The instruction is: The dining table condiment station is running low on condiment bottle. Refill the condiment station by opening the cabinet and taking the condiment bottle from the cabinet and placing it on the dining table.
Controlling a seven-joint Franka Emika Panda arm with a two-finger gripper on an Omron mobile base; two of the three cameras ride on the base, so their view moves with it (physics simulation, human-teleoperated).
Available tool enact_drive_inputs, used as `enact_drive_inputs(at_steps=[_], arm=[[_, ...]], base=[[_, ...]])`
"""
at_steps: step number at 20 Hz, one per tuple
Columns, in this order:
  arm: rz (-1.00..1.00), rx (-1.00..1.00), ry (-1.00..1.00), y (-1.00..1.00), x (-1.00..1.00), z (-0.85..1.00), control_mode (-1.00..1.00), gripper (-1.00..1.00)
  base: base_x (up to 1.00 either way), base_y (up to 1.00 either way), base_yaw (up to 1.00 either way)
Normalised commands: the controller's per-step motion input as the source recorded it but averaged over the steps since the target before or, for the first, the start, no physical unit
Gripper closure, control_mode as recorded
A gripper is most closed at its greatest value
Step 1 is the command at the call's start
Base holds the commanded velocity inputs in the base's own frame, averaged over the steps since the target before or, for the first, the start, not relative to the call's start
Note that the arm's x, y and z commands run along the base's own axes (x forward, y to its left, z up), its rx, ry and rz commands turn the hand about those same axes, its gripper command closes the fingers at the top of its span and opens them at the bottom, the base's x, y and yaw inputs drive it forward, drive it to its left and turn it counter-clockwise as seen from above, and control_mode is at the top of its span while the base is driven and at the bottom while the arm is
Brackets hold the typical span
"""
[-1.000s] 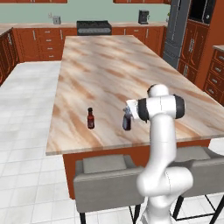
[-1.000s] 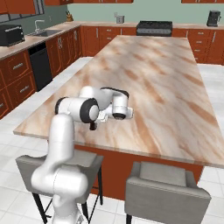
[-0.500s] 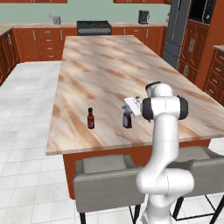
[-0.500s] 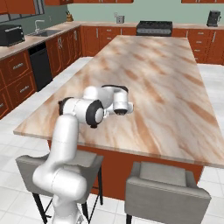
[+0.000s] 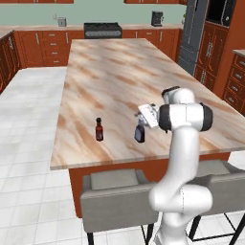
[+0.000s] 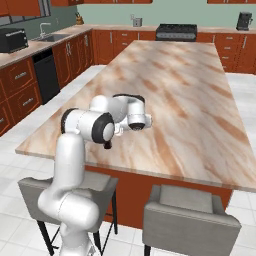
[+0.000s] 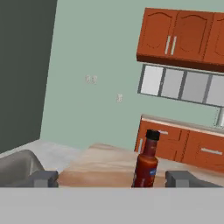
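Gripper (image 5: 142, 116) lifted off condiment bottle (image 5: 139, 133), dining table (image 5: 115, 81)

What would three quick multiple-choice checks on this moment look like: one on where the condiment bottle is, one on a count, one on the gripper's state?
1. Where is the condiment bottle?
A. In the cabinet
B. Upright on the dining table, near its front edge
C. On the floor

2. How many bottles stand on the dining table?
A. One
B. Two
C. Three

3. How is the gripper?
A. Open, holding nothing
B. Shut on the condiment bottle
C. Shut on the red-brown bottle

Answers:
1 B: the left base view shows it standing on the marble just below the hand.
2 B: the condiment bottle and the red-brown bottle to its left.
3 A: in the hand view the fingertips stand wide apart with nothing between them.
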Motion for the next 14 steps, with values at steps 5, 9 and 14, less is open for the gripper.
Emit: enact_drive_inputs(at_steps=[5, 9, 14], arm=[[0.00, -0.08, -0.09, 0.01, -0.44, 0.67, -1.00, -1.00], [0.00, -0.10, -0.20, 0.25, -0.98, 0.59, -1.00, -1.00], [-0.08, -0.14, -0.27, 0.23, -1.00, 0.51, -1.00, -1.00]], base=[[0.00, 0.00, 0.00], [0.00, 0.00, 0.00], [0.00, 0.00, 0.00]])
